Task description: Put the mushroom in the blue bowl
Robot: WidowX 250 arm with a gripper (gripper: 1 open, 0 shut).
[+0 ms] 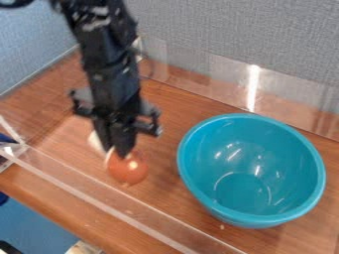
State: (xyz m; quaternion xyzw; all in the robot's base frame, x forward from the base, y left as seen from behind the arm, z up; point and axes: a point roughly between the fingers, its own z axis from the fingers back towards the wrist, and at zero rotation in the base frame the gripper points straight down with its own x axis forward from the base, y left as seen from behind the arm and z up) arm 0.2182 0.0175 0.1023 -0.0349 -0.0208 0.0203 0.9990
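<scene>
The pincer [126, 151] points straight down and its dark fingers [118, 137] are pressed close together on the top of the mushroom [129, 170], so it is gripping the mushroom and nothing else. The mushroom hangs just under the fingertips, its orange-brown cap showing below them; it sits near the front edge of the wooden table [185, 104] in the picture, to the left of the blue bowl [252, 169], with a clear gap between the two. Whether it is already off the wood or only just touching it is hard to tell, as the picture is a little blurred. The bowl is empty and stands well clear of the arm, its rim higher than the mushroom's present level. Judging from this, the step in hand is the lift and carry. To do it well, the grip should be kept firm, since the round cap looks likely to slip from narrow fingers, and the mushroom should be raised above the rim before it travels sideways, or it may knock the bowl's near wall and push the light plastic along the table. The release is best made over the middle of the bowl, low enough that the toy does not bounce out.
</scene>
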